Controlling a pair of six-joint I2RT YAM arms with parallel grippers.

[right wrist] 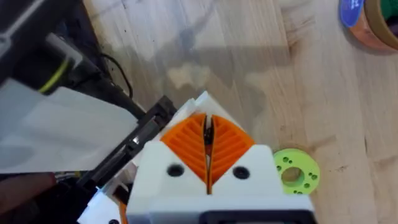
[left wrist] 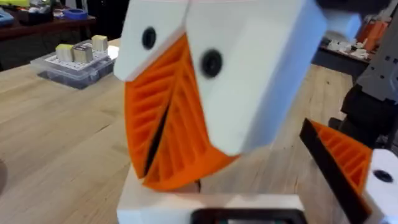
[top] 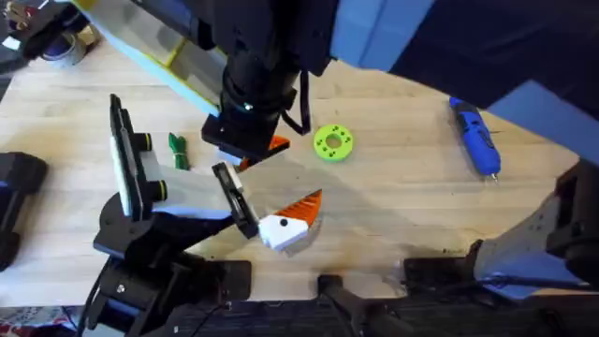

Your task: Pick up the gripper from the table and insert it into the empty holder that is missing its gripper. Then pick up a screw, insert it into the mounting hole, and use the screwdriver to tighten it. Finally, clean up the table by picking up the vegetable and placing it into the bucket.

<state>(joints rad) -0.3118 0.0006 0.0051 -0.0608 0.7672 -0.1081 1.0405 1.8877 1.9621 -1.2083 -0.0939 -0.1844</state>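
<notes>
Right pincer [right wrist: 207, 127], pads closed on a small dark screw, is held just beyond the white finger piece [top: 279, 231], orange tip angled rightward.

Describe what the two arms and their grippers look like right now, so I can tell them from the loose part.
Both arms are black, with dark cabling. Each gripper has white plastic finger blocks with a dark round dot and orange ribbed triangular pads: the left gripper, the right gripper.
</notes>
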